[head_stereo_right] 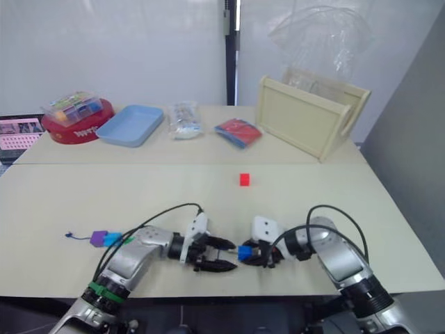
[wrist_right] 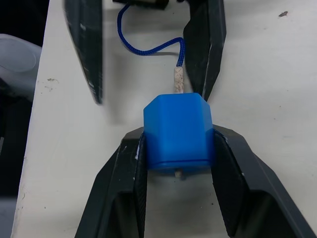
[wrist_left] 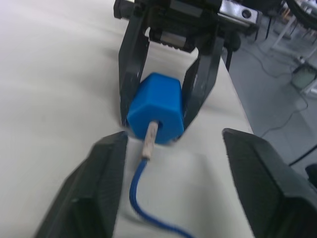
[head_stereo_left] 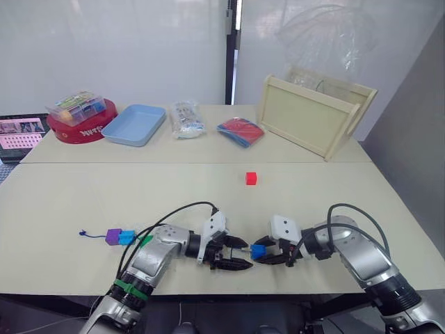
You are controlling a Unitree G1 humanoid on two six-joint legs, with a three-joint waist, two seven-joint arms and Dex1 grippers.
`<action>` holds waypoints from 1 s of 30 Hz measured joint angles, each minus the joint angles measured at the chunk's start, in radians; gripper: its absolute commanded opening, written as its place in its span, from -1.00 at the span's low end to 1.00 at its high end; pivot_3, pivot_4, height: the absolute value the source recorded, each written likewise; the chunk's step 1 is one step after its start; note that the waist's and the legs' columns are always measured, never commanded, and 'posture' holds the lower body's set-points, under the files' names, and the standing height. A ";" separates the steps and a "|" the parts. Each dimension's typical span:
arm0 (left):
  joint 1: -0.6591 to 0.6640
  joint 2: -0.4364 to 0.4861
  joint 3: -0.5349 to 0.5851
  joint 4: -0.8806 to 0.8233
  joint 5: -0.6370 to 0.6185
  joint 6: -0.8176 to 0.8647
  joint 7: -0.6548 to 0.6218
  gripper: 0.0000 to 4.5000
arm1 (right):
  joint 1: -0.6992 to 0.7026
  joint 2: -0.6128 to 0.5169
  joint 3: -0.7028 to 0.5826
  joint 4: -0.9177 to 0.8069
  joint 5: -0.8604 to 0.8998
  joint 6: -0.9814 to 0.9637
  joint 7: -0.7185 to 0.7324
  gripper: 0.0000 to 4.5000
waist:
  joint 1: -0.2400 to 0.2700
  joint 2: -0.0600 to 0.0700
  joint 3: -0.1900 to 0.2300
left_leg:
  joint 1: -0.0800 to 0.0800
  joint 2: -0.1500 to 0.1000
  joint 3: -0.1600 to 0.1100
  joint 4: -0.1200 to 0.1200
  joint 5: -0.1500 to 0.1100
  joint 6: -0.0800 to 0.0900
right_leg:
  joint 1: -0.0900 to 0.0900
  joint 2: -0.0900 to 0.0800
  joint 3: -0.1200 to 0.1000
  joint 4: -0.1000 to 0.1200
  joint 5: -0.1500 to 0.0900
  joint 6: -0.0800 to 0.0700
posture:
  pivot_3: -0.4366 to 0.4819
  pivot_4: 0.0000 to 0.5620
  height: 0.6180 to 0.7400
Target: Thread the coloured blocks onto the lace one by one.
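Right hand (head_stereo_left: 268,254), low centre-right of the head view, is clamped on the blue block (head_stereo_left: 258,251); its fingers (wrist_right: 130,163) press the block's two side faces. Left hand (head_stereo_left: 236,253) sits just left of it, fingers (wrist_left: 94,183) spread wide and holding nothing.

Key relation: the lace (wrist_left: 143,191) has its stiff pale tip (wrist_left: 149,139) entered in the block's hole on the face toward the left hand. In the right wrist view a small nub shows at the block's far face, which I judge to be the tip just emerging. The hole's axis runs along the line joining the two hands, roughly left to right across the table (head_stereo_left: 69,202). The left hand is nearer the trailing cord, which lies loose on the table between its fingers; the next move likely calls for catching the tip and drawing the cord through.

Purple block (head_stereo_left: 112,236), cyan block (head_stereo_left: 126,237) and green block (head_stereo_left: 144,241) sit in a touching row at lower left, beside the knot (head_stereo_left: 82,234). Red block (head_stereo_left: 251,179) lies alone mid-table, well apart.

Writing: the red tin (head_stereo_left: 80,129) at upper left carries white lettering, not legible.
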 measured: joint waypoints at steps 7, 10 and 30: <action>0.009 0.044 0.035 -0.016 -0.024 0.001 -0.004 0.43 | 0.000 0.000 0.000 0.001 0.000 -0.001 -0.002 -0.42 | 0.000 0.000 0.000 | 0.000 0.000 0.000 0.000 0.000 0.000 | 0.000 0.000 0.000 0.000 0.000 0.000 | -0.05 -0.47 1.00; 0.009 0.066 0.035 -0.027 -0.023 -0.010 -0.015 0.43 | 0.000 0.001 0.000 0.001 0.000 -0.002 -0.004 -0.42 | -0.002 0.000 0.000 | 0.000 0.000 0.000 0.000 0.000 0.000 | 0.000 0.000 0.000 0.000 0.000 0.000 | -0.05 -0.47 1.00; -0.008 0.010 -0.037 0.076 0.114 -0.224 0.010 -0.98 | 0.007 -0.003 -0.003 -0.011 0.000 0.009 -0.012 -0.42 | 0.002 0.000 0.000 | 0.000 0.000 0.000 0.000 0.000 0.000 | 0.000 0.000 0.000 -0.001 0.000 0.000 | -0.05 -0.47 1.00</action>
